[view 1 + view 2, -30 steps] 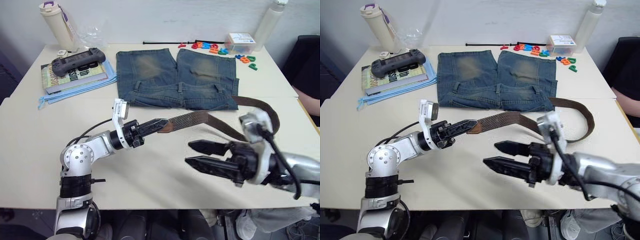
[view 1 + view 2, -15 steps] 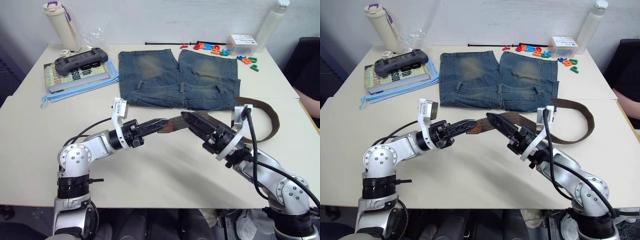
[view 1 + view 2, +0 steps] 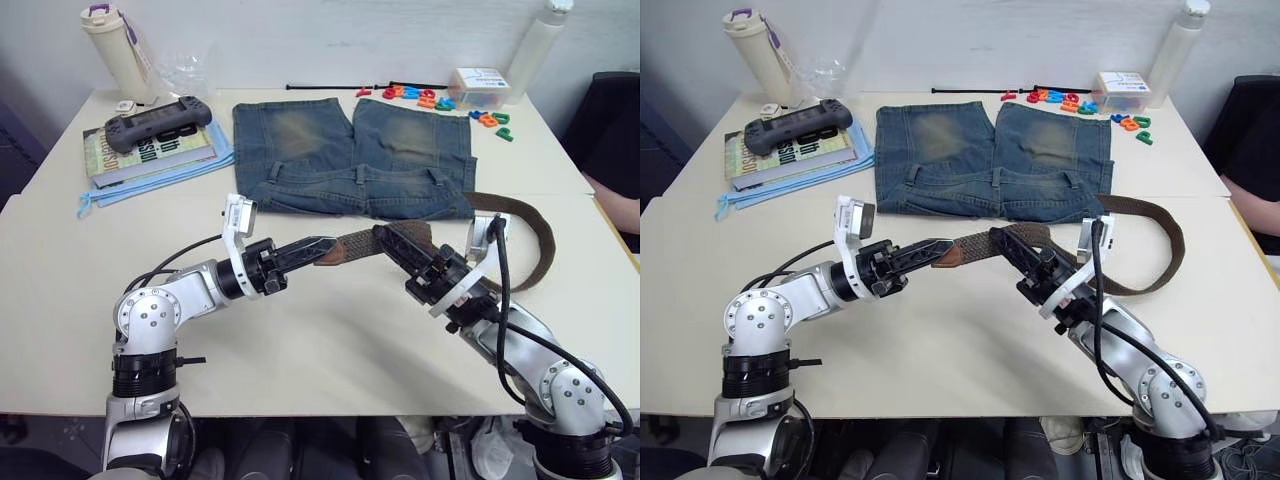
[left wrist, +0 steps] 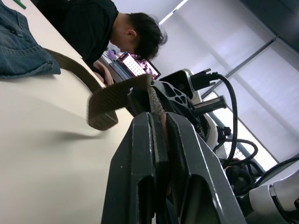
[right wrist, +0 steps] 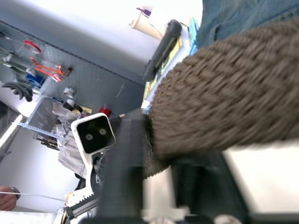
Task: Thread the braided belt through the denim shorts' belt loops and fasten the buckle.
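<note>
Now the left tool (image 3: 318, 248) grips the belt (image 3: 365, 241) end; the right tool (image 3: 395, 240) probably pinches it alongside, shorts (image 3: 355, 160) just beyond.

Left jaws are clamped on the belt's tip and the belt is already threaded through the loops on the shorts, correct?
Not quite. The left gripper is clamped on the tip of the braided belt, but the belt is through none of the belt loops. In the left eye view it lies on the table in front of the denim shorts, curving off their right side.
</note>
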Robot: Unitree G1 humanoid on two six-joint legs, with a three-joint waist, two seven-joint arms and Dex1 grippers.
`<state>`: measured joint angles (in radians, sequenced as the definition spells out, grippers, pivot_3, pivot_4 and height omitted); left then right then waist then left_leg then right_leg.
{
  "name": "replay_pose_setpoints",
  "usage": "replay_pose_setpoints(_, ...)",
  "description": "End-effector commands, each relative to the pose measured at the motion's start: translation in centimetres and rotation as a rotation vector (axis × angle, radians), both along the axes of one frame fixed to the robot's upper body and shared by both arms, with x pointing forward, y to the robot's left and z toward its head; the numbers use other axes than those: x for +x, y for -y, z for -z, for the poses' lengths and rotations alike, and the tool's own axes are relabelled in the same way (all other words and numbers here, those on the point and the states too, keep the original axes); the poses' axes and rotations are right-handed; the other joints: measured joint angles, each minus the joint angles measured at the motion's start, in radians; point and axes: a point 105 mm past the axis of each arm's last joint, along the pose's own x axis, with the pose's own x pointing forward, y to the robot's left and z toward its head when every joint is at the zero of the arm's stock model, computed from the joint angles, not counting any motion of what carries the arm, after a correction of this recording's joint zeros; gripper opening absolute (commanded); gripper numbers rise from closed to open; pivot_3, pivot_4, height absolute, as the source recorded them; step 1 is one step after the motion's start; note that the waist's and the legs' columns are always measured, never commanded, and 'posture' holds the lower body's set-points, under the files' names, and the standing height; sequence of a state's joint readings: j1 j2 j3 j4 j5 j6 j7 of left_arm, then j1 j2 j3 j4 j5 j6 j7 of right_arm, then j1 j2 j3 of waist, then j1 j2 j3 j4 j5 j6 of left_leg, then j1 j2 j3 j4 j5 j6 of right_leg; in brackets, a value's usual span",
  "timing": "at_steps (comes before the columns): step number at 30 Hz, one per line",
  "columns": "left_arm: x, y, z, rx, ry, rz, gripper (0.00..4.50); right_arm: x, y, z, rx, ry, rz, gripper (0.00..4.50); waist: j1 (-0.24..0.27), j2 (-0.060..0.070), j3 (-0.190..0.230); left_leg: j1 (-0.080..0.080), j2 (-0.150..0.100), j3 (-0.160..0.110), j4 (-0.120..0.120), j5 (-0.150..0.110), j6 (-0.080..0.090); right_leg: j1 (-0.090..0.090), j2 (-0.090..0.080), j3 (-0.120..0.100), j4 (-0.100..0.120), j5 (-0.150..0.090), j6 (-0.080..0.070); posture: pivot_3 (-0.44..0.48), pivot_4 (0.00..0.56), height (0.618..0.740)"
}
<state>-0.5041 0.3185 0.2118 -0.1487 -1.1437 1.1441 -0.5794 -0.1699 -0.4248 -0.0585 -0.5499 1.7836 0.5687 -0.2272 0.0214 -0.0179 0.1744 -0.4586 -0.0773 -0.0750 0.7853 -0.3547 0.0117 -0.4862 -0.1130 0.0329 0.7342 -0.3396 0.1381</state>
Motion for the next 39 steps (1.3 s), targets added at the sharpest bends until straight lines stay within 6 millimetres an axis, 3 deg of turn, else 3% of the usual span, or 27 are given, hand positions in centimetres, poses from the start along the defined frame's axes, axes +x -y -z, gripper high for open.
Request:
replay_pose_setpoints(1,-0.6,0.1,-1.2,-0.019,0.054,0.022,0.00,0.0,1.2,-0.4,0.028,0.038,0.040,0.14,0.000,0.000,0.000,0.000,0.000,0.000,0.000,0.000,0.000,0.000,0.000,0.000,0.000,0.000,0.000,0.000,0.150,0.654)
replay_pose_setpoints(3,-0.5,0.1,-1.1,-0.009,0.063,0.016,0.00,0.1,1.4,-0.3,0.025,0.041,0.050,0.14,-0.001,0.000,0.000,0.000,0.000,0.000,0.000,0.000,0.000,0.000,0.000,0.000,0.000,0.000,0.000,0.000,0.150,0.654)
replay_pose_setpoints(9,-1.0,-0.2,-1.0,0.044,0.116,0.059,2.64,0.3,2.0,-0.5,0.021,0.051,0.104,0.00,-0.001,0.000,0.000,0.000,0.000,0.000,0.000,0.000,0.000,0.000,0.000,0.000,0.000,0.000,0.000,0.000,0.150,0.654)
replay_pose_setpoints(12,-0.3,-2.1,0.2,0.159,0.183,0.068,3.95,0.5,2.7,-1.1,0.018,0.058,0.159,0.00,-0.002,0.001,0.001,0.000,0.000,0.001,0.000,0.000,0.000,-0.001,0.000,0.000,0.001,0.000,0.000,0.000,0.150,0.654)
replay_pose_setpoints(14,0.8,-3.8,0.8,0.235,0.231,0.059,3.95,0.6,3.1,-1.4,0.018,0.059,0.185,0.00,-0.002,0.003,0.001,0.000,0.000,0.002,-0.001,0.000,0.000,-0.001,0.000,0.000,0.001,0.000,-0.001,0.000,0.150,0.654)
replay_pose_setpoints(15,2.4,-4.4,1.6,0.337,0.313,0.019,3.95,0.5,3.2,-1.5,0.013,0.059,0.200,0.00,0.000,0.004,0.001,0.000,0.000,0.002,-0.001,0.000,0.000,-0.001,0.000,0.000,0.002,-0.001,-0.001,0.000,0.150,0.654)
replay_pose_setpoints(18,6.0,-4.4,2.5,0.534,0.499,-0.058,3.95,0.5,3.5,-1.7,0.000,0.058,0.227,0.00,0.011,0.004,0.002,0.000,0.000,0.002,0.000,0.000,0.000,-0.002,0.000,0.000,0.002,-0.001,-0.001,0.000,0.150,0.654)
replay_pose_setpoints(23,11.2,0.1,2.3,0.736,0.885,-0.205,3.95,0.4,3.5,-2.3,0.011,0.062,0.247,0.00,0.024,0.002,0.001,-0.009,-0.005,0.001,0.001,-0.001,0.005,-0.007,-0.004,-0.001,-0.001,0.001,0.002,0.000,0.150,0.654)
replay_pose_setpoints(28,13.6,2.4,3.2,0.918,1.103,-0.311,3.95,-0.1,2.9,-3.0,0.017,0.083,0.236,0.00,-0.002,0.002,0.001,-0.023,-0.014,0.008,0.002,0.001,0.010,-0.027,-0.013,-0.001,0.013,0.003,0.006,0.000,0.150,0.654)
replay_pose_setpoints(32,16.1,2.5,2.7,1.143,1.247,-0.481,3.95,-0.8,2.2,-3.8,0.027,0.118,0.218,0.00,-0.003,-0.001,0.002,-0.025,-0.016,0.012,0.003,0.002,0.015,-0.030,-0.019,-0.003,0.014,0.004,0.008,0.000,0.150,0.654)
replay_pose_setpoints(39,17.9,1.2,3.2,1.310,1.207,-0.632,3.95,-0.8,2.1,-4.2,0.042,0.125,0.230,0.00,0.002,-0.003,0.001,-0.024,-0.020,0.013,0.005,0.007,0.017,-0.030,-0.019,-0.002,0.014,0.007,0.012,0.000,0.150,0.654)
